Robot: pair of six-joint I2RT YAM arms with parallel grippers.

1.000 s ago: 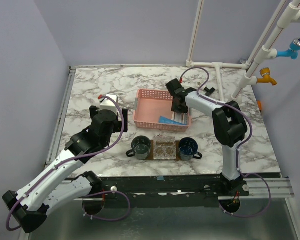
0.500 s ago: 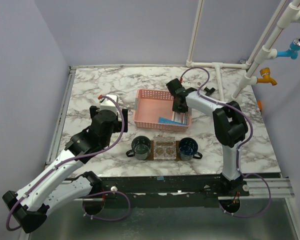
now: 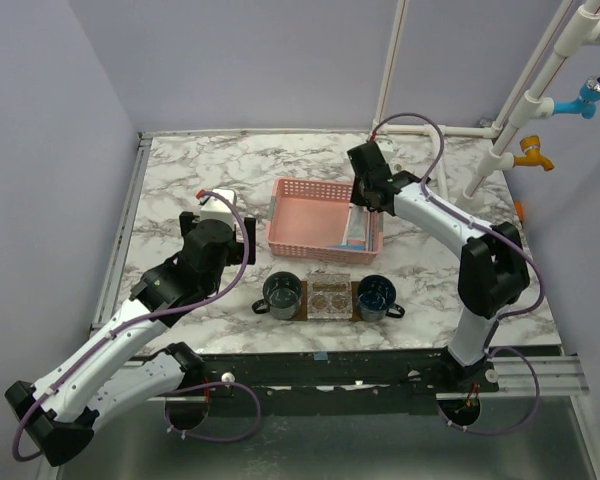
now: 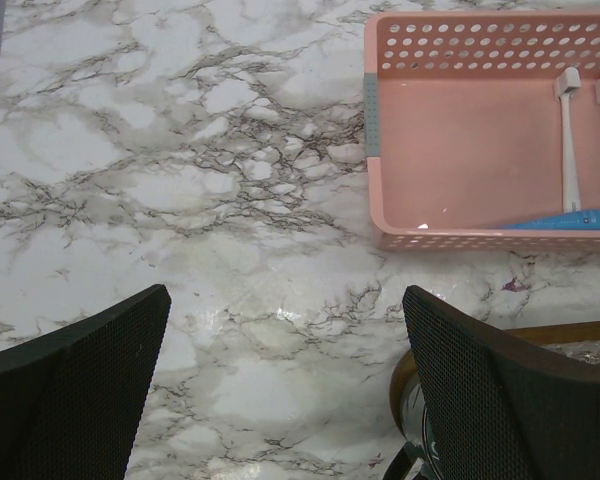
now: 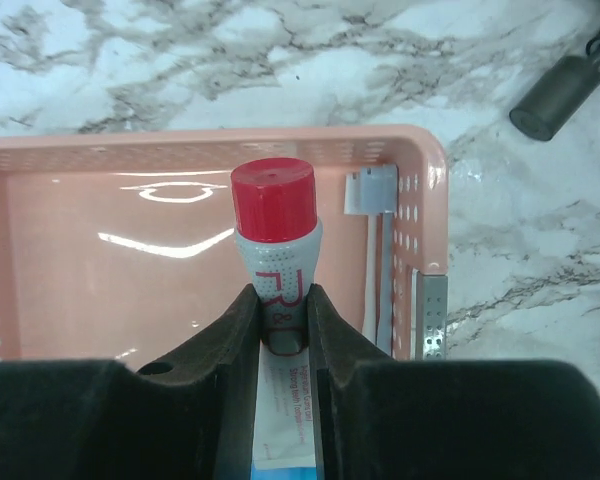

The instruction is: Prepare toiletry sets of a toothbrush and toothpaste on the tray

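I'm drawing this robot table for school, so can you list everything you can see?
toothpaste: one, white with red cap, pinched over the basket
toothbrushes: three, white and grey, lying in the basket
blue piece: one, by the basket's near wall; unclear what
basket: one, pink, mid-table
tray: one, dark brown, near edge
cups: two, dark, at the tray's ends
clear box: one, between the cups
taps: two, blue and orange, right side
table: one, white-grey marble
left gripper: one, black, open over the marble
right gripper: one, black, shut on the toothpaste
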